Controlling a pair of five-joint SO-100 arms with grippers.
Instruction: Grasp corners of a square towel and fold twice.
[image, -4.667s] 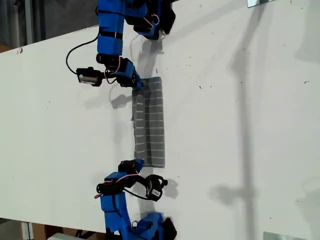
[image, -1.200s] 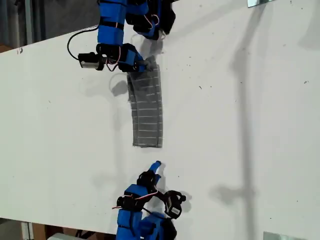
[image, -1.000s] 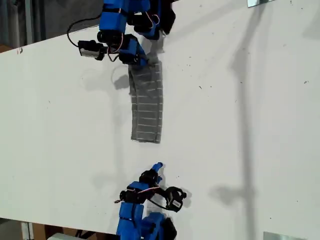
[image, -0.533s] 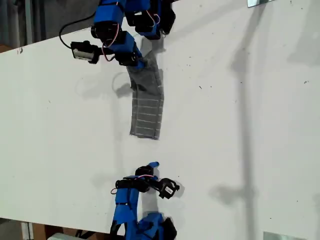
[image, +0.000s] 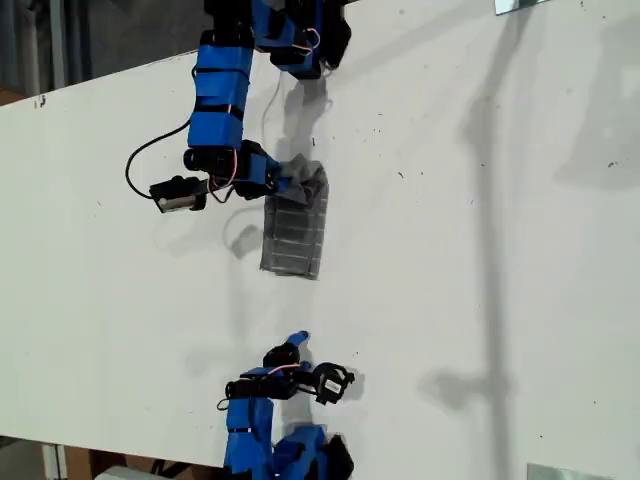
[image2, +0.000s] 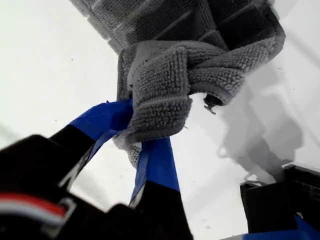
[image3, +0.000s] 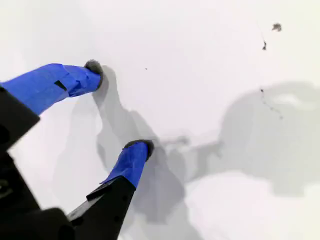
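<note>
The towel (image: 296, 238), dark grey with pale stripes, lies as a narrow folded strip on the white table (image: 480, 250). One end of it is raised and curled back over the rest. My first gripper (image: 288, 184) is shut on that raised end, and the first wrist view shows bunched corners of the towel (image2: 162, 102) pinched in my first gripper (image2: 136, 131). My second gripper (image: 291, 346) hovers open, apart from the towel, toward the bottom of the exterior view. In its wrist view my second gripper (image3: 117, 106) has only bare table between its fingers.
The arm bases stand at the exterior view's top (image: 300, 35) and bottom (image: 295, 455) edges. A black cable (image: 150, 150) loops off the first arm. The table's edge (image: 100, 78) runs along the exterior view's upper left.
My first gripper has carried the towel's end down the exterior view, over the rest of the strip, so the towel's footprint is shorter. My second gripper has let go and drawn back.
</note>
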